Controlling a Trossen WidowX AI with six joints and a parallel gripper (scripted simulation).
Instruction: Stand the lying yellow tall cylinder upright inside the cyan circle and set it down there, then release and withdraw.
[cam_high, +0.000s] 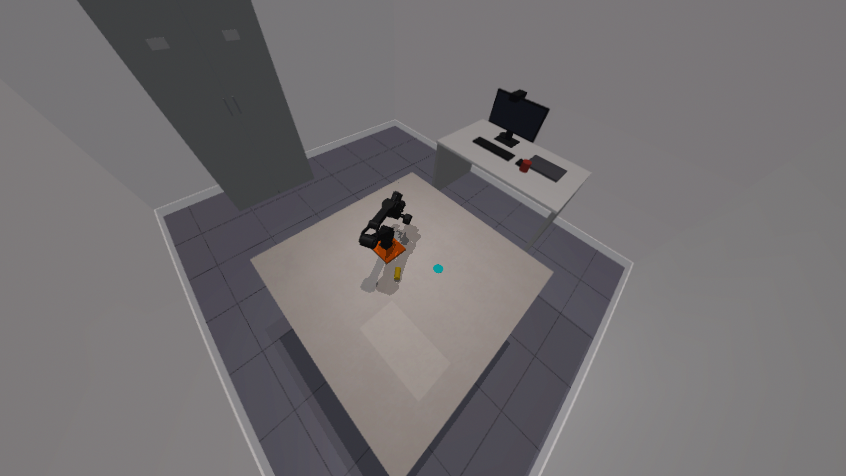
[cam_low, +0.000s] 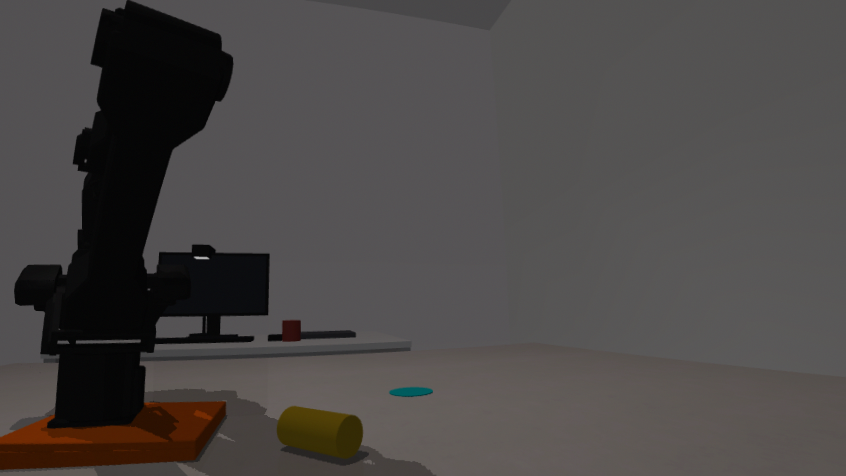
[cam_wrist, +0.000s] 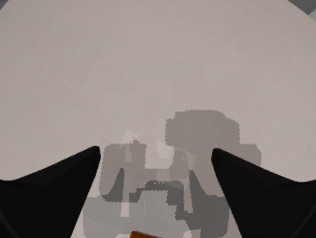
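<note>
Plain grey walls enclose a dark tiled floor (cam_high: 212, 278). A tall grey cabinet (cam_high: 201, 100) stands near a white desk (cam_high: 567, 180) bearing a black monitor (cam_high: 518, 116), keyboard (cam_high: 492, 148) and red cup (cam_high: 525, 165).

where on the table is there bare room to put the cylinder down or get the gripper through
Bare stretches: around the cyan circle, and between it and the yellow cylinder. The pale rectangle near the table's front edge is also free. Crowded: the patch between the orange base plate and the cylinder. The gripper is open and empty.

office-like lab room: grey walls, tiled floor (cam_high: 248, 331), tall grey cabinet (cam_high: 218, 106), white desk (cam_high: 567, 183) with monitor (cam_high: 519, 115), keyboard (cam_high: 493, 148), probably a red mug (cam_high: 525, 165); arm on orange base plate (cam_low: 195, 441).
</note>
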